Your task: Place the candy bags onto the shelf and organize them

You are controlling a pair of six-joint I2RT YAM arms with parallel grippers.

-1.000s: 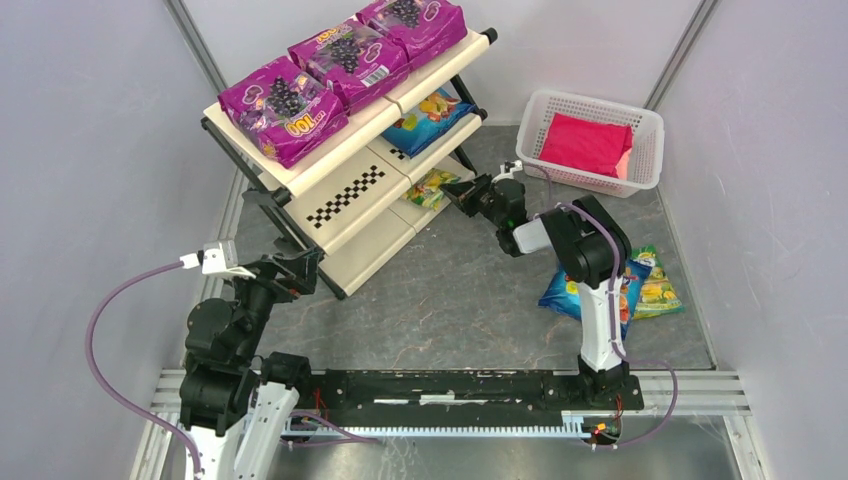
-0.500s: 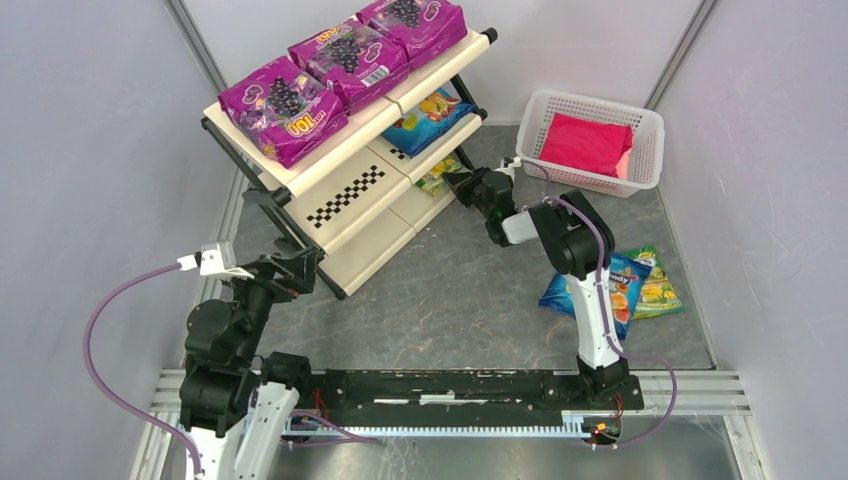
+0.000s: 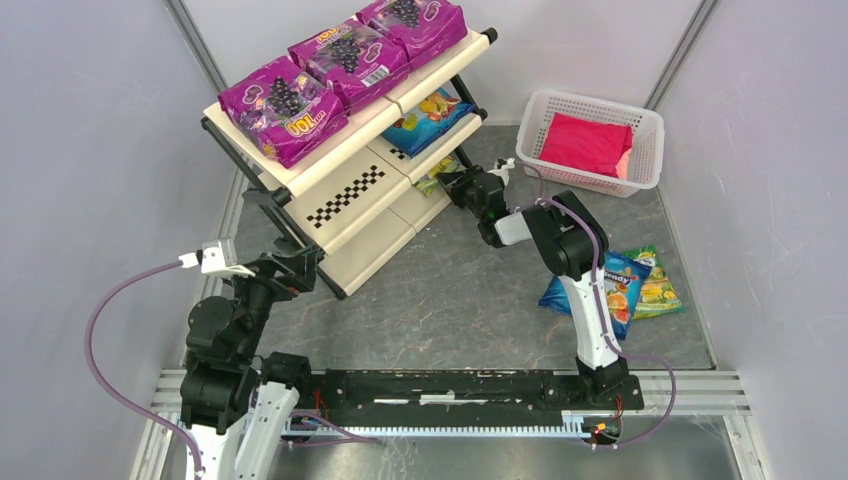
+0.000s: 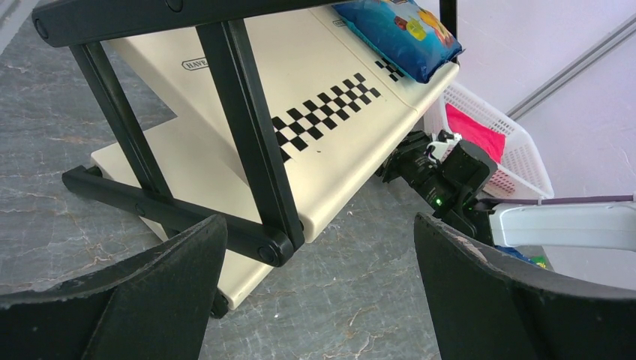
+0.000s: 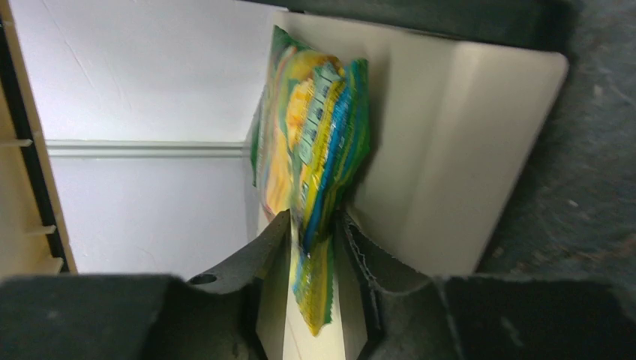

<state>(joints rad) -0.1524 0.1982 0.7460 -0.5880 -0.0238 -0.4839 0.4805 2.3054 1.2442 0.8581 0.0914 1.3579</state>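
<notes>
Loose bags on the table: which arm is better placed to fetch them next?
Probably right. The loose bags lie beside the right arm's base; the left gripper hangs open by the left end of the shelf.

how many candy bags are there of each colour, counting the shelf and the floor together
magenta bags: 3
blue bags: 2
green-yellow bags: 2
total: 7
</notes>
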